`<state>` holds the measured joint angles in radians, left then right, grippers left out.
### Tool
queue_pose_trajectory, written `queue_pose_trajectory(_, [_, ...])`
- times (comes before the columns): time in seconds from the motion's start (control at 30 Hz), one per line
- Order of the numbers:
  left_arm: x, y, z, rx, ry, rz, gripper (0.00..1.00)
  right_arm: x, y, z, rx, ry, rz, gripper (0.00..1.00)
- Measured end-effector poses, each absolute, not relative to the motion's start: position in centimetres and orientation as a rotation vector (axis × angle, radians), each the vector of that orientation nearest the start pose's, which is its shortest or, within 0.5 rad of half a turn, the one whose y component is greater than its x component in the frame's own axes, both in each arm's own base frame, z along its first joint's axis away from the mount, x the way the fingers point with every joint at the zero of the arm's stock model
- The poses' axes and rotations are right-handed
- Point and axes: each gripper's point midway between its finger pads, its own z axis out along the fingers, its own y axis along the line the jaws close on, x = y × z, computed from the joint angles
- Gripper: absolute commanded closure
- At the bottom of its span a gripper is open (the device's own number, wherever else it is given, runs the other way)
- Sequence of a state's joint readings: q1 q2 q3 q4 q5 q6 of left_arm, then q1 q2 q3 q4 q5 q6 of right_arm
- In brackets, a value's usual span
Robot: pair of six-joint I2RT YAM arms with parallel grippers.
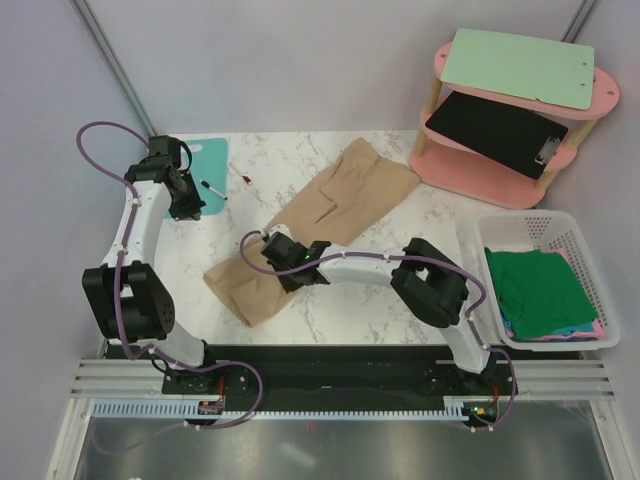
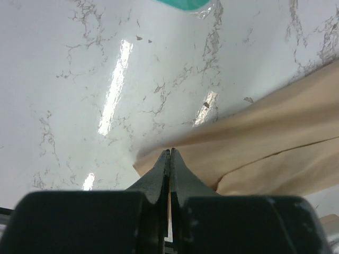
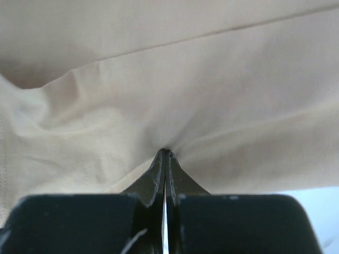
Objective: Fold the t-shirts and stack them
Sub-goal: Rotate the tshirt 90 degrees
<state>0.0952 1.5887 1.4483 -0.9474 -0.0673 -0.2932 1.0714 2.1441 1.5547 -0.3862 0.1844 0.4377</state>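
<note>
1. Tan t-shirt lies spread slantwise across mid-frame on the marble table in the top view. My right pincer is down on its lower left part, and my left pincer stands apart at upper left.
2. Left wrist: my left pincer is closed tight with nothing in it. The tan t-shirt lies lower right.
3. Right wrist: my right pincer is closed, pressing on the tan t-shirt, which fills the frame.
</note>
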Motion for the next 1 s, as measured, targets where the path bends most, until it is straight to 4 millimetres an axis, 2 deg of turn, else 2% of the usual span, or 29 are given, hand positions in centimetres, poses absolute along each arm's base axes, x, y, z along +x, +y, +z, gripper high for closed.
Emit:
queue_pose_trajectory(0.23, [35.4,2.9,16.4,-0.511,2.612,-0.011,0.98,21.3,36.3,1.9,-0.683,2.593,0.253,1.00])
queue_pose_trajectory(0.43, [35.3,1.3,16.2,-0.479,2.635,-0.108,0.98,17.5,28.1,1.8,-0.638,2.711,0.054,1.00])
queue_pose_trajectory(0.5, [35.3,0.5,16.2,-0.455,2.642,-0.140,0.98,17.1,26.2,2.2,-0.624,2.720,-0.021,1.00])
queue_pose_trajectory(0.57, [35.4,-0.6,16.1,-0.419,2.652,-0.166,0.98,17.6,25.3,3.3,-0.596,2.687,-0.066,1.00])
queue_pose_trajectory(0.67, [35.5,-3.1,15.7,-0.336,2.677,-0.209,0.98,19.8,25.4,6.1,-0.530,2.595,-0.092,1.00])
queue_pose_trajectory(0.73, [35.5,-4.4,15.2,-0.289,2.695,-0.229,0.98,22.4,26.4,8.7,-0.462,2.517,-0.064,1.00])
queue_pose_trajectory(0.8, [35.4,-5.8,14.8,-0.242,2.709,-0.256,0.98,25.8,26.9,11.1,-0.374,2.451,-0.031,1.00])
queue_pose_trajectory(0.87, [35.0,-6.8,14.3,-0.209,2.722,-0.273,0.98,30.1,26.7,12.9,-0.269,2.403,-0.021,1.00])
queue_pose_trajectory(0.93, [34.6,-7.8,13.6,-0.179,2.736,-0.299,0.98,34.8,25.7,13.4,-0.171,2.378,-0.045,1.00])
queue_pose_trajectory(1.0, [34.1,-8.7,12.9,-0.150,2.750,-0.324,0.98,38.8,24.6,12.6,-0.106,2.371,-0.078,1.00])
